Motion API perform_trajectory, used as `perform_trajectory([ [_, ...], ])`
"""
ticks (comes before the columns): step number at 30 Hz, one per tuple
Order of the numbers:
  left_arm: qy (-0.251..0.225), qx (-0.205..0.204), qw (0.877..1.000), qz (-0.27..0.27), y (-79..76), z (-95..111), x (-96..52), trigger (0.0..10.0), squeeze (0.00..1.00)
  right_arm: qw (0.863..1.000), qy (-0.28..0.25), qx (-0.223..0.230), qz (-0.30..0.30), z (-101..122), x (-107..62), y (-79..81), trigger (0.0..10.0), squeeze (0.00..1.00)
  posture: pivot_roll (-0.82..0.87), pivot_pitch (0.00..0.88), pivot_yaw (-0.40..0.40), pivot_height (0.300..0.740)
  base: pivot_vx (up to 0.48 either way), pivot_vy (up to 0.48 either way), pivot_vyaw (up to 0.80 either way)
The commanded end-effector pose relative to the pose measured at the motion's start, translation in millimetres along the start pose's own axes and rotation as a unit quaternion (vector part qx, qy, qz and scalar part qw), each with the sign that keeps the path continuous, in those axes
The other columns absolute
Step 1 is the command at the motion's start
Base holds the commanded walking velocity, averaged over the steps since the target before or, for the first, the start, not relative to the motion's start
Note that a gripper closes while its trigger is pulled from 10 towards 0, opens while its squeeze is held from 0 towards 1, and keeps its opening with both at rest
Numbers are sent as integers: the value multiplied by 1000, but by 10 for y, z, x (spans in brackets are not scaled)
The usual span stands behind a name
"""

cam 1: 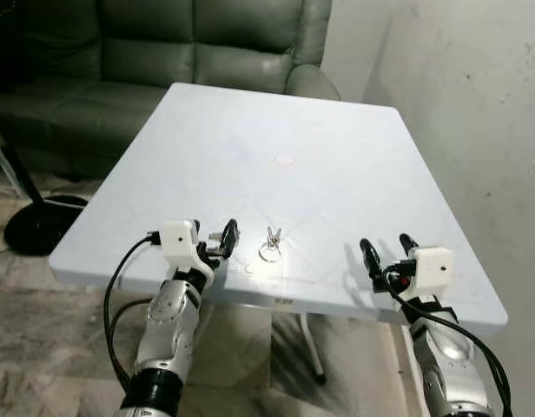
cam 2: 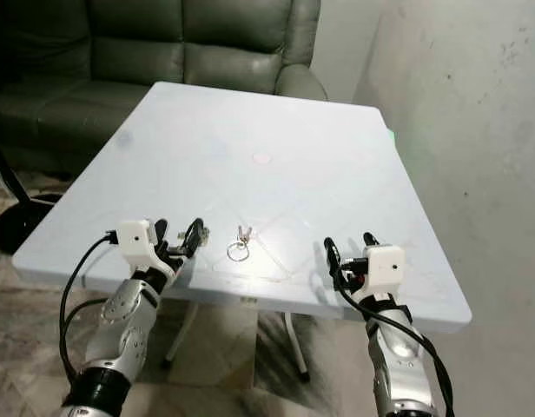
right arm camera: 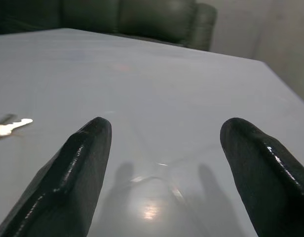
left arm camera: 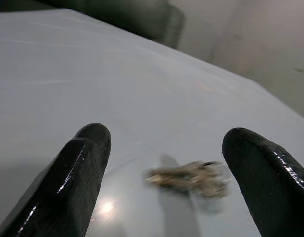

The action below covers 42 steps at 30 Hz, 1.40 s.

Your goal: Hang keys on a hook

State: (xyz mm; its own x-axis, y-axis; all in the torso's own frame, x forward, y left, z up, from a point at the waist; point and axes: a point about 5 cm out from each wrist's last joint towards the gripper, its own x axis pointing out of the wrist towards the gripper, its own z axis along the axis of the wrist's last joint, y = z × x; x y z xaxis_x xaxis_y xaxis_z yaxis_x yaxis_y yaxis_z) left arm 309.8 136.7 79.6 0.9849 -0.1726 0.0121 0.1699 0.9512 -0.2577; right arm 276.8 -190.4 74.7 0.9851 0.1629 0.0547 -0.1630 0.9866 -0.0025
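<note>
We stand at the near edge of a white table with both arms raised over it, and the keys lie flat on the top close to that edge, a small bunch on a ring, between our two grippers but closer to the left one. Our left gripper sits just beside the keys with its fingers spread wide and empty; in the left wrist view another small metal object lies in the gap ahead of the two black fingertips, which suggests we have lined this hand up so that a short reach forward puts that object between them. Our right gripper hovers over bare tabletop, well apart from the keys, also wide and holding nothing; we judge it is simply held ready, out of the way. A dark green sofa stands behind the table, against a pale wall. We cannot make out a hook anywhere here, so the pickup looks like the step in hand, and the hanging is not yet begun.
</note>
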Motion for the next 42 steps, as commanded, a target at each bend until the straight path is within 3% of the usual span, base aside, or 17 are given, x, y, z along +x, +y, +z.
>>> perform_trajectory([
  [1, -3, 4, 1000, 0, -5, 17, 5, 10000, 0, 1000, -4, 0, 2, 24, 2, -13, 10000, 0, 2, 0, -91, 740, 0, 0, 0],
  [9, 0, 4, 1000, -1, -10, 8, 7, 10000, 0, 1000, -3, 0, 3, 22, -1, -9, 10000, 0, 1, 0, -92, 740, 0, 0, 0],
  [34, 3, 5, 1000, 0, -16, -10, -9, 10000, 0, 1000, 0, -1, 10, 13, -22, 3, 10000, 0, 4, 0, -98, 740, 0, 466, 0],
  [42, 4, 10, 1000, 5, -8, -13, -20, 10000, 0, 1000, 2, 2, 12, 11, -20, 18, 10000, 0, 7, 0, -100, 740, 0, 0, 0],
])
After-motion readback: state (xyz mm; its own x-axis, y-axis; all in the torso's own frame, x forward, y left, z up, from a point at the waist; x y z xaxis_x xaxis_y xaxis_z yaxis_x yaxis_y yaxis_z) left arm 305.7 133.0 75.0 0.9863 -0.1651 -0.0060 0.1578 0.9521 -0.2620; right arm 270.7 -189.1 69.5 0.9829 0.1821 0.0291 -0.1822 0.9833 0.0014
